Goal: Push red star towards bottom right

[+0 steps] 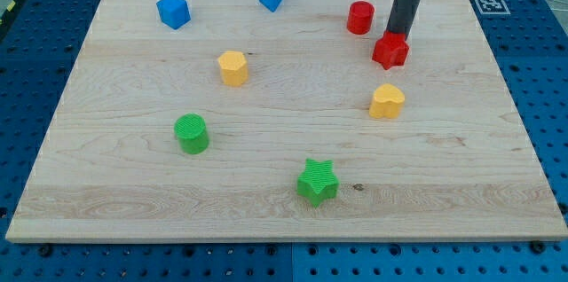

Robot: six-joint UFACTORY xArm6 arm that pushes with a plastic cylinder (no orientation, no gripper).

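Yellow heart [387, 102] blocks the way below red star [390, 50]; rightward lies bare board [479, 140].

Pale wooden board [284, 202] on a blue perforated table [27, 69], evenly lit.

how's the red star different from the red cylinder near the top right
The red star block has a pointed, lobed outline; the red cylinder block is round and stands upright. The star sits lower in the view and further right; the cylinder lies up and to its left. My tip is right at the star's upper edge, while the cylinder stands apart from it, to the view's left. Both are the same red and rest on the wooden board.
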